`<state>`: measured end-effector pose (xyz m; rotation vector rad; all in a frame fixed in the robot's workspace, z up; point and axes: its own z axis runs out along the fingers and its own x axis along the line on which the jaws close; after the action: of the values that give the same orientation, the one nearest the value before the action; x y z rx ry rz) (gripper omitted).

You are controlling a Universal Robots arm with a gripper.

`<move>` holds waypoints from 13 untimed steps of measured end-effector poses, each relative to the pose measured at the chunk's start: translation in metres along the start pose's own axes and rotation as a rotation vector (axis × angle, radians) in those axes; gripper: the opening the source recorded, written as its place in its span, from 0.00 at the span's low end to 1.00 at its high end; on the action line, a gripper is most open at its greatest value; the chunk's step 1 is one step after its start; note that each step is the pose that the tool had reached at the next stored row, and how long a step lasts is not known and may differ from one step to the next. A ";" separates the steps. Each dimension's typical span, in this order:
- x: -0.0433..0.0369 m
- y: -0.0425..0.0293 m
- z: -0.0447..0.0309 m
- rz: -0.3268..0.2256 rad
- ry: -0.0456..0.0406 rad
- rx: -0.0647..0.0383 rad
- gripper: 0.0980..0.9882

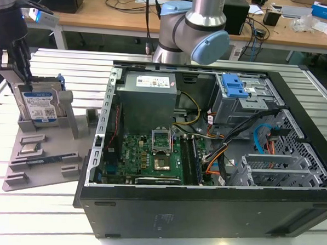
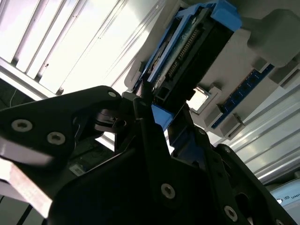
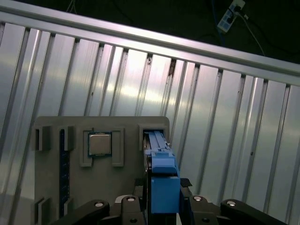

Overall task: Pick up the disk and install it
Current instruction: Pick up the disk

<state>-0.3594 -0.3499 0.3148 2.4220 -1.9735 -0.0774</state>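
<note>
Gripper looks clamped on the disk, fingers either side of its blue bracket in both wrist views. The disk stands upright in the slot at the tray's back end, not lifted out. The upright seating leaves its top edge exposed for the grasp. Slot walls hug both faces, so I judge straight up is the only free exit. Case wall stands just beside the tray. The cage is well beyond it. Desk runs on past the tray's other sides.

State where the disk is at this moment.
The disk stands upright in the grey tray at the exterior view's left, beside the open computer case.
</note>
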 end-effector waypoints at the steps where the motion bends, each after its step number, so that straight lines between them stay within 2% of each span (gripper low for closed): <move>1: 0.0000 0.0000 0.0000 0.000 0.0000 0.000 0.33; 2: 0.0000 0.0000 0.0000 0.000 0.0000 0.000 0.40; 4: 0.0000 -0.0001 0.0010 0.000 0.0000 0.000 0.40; 9: -0.0008 -0.0006 0.0109 -0.025 -0.0001 0.000 0.40; 13: -0.0023 0.0028 0.0159 -0.043 -0.0096 0.001 0.40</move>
<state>-0.3634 -0.3478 0.2991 2.4696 -1.9265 -0.0885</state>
